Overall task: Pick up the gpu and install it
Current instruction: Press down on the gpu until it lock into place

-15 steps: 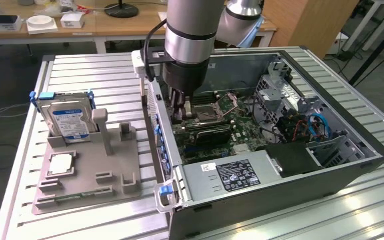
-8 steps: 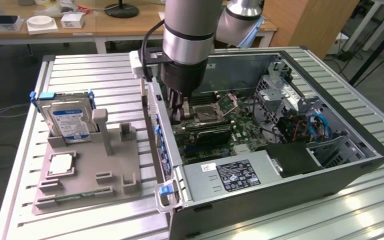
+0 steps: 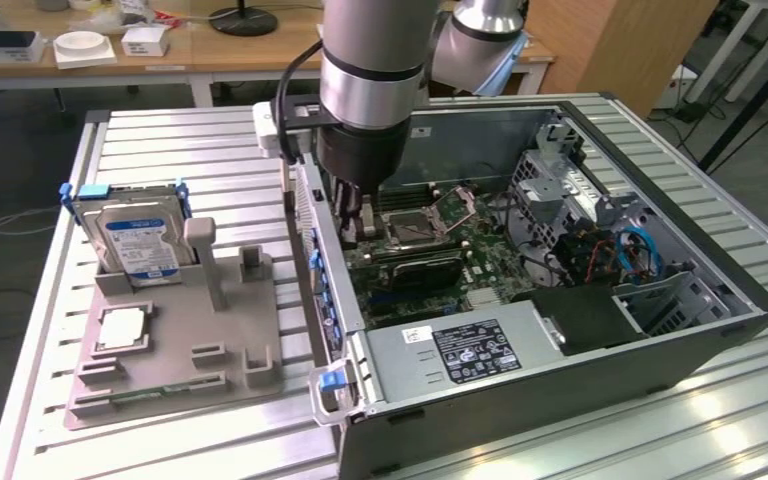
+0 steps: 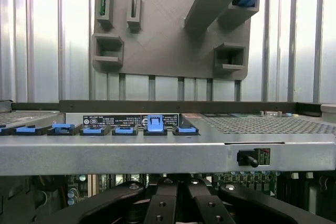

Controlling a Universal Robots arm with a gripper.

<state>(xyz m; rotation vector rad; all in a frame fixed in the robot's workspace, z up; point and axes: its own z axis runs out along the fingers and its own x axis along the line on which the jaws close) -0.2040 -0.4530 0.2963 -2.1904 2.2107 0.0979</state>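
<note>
Clenched tool (image 3: 353, 225) lowered inside open black computer case (image 3: 704, 330), over green motherboard (image 3: 418, 245), apparently seating thin black gpu (image 3: 347, 205).

no text was actually legible anywhere. the hard drive (image 3: 140, 243) carried a blue-and-white label, the power supply (image 3: 471, 352) a black label with white print and symbols, and the chassis edge (image 4: 131, 120) in the wrist view a black sticker strip with white characters, all too small to read. a small red-and-green marking sat beside the black latch (image 4: 251, 157) on the metal rail, also unreadable.
</note>
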